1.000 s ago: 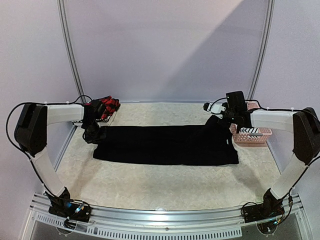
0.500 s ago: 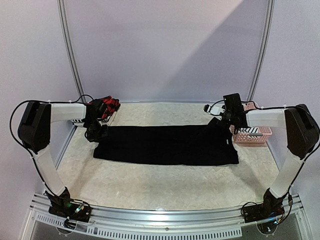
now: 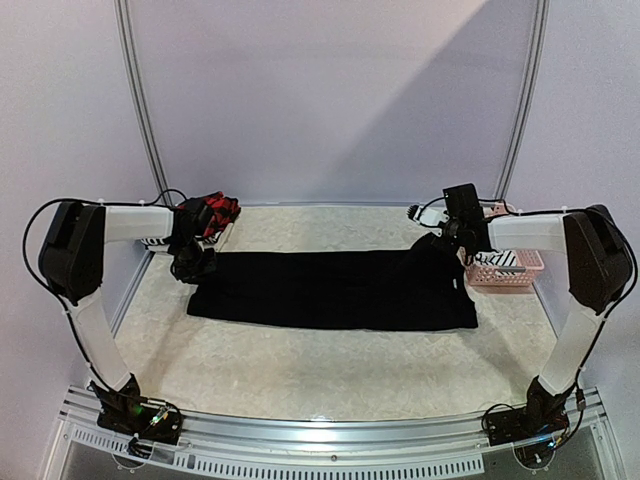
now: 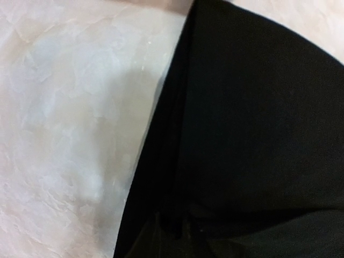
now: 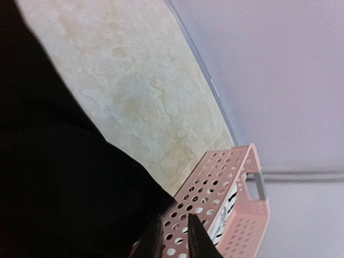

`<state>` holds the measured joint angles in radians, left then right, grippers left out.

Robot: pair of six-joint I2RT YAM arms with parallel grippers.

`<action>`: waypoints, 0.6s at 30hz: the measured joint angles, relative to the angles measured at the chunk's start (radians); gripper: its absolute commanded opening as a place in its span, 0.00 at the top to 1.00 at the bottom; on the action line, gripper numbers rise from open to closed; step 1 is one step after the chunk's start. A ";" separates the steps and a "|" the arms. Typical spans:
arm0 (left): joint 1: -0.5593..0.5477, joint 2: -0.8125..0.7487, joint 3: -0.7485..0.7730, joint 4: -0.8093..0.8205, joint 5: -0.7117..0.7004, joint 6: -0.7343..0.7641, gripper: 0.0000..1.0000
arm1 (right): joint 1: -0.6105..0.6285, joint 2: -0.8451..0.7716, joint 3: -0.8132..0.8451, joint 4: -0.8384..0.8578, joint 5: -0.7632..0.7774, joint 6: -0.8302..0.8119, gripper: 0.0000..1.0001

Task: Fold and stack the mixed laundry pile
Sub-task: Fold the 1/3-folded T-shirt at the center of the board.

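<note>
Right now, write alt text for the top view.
A black T-shirt lies in a long band across the table, left gripper and right gripper at its far corners. A red plaid piece sits back left, a pink basket back right.

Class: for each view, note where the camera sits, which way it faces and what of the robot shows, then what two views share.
Top external: above, behind the bases, looking down at the table; both arms, left claw, right claw show.
Left wrist: on the left arm, looking down at the black T-shirt's edge; claw indiscernible.
Right wrist: on the right arm, looking past its fingertips at the pink basket.
Shared: top external and right wrist show that basket.
</note>
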<state>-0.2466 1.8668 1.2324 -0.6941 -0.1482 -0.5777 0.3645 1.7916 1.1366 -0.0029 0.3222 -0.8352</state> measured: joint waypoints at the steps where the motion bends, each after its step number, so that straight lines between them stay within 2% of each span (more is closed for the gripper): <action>1: 0.001 -0.002 0.001 0.000 -0.003 -0.002 0.75 | -0.001 0.007 0.008 -0.008 0.011 0.000 0.65; 4: 0.003 -0.025 0.000 -0.006 -0.021 -0.011 0.64 | -0.011 0.010 0.038 -0.063 0.029 0.044 0.59; 9: -0.008 -0.200 -0.029 -0.025 -0.050 -0.020 0.48 | -0.026 -0.071 0.069 -0.204 0.002 0.141 0.58; 13: -0.037 -0.322 -0.084 -0.029 -0.048 -0.021 0.44 | -0.027 -0.221 0.058 -0.331 -0.085 0.205 0.57; 18: -0.053 -0.348 -0.245 -0.011 -0.030 -0.034 0.41 | -0.027 -0.389 -0.040 -0.472 -0.231 0.224 0.54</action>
<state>-0.2993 1.5188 0.9871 -0.7048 -0.1783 -0.6117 0.3374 1.4029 1.0966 -0.4747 0.0914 -0.6109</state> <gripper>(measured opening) 0.581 0.440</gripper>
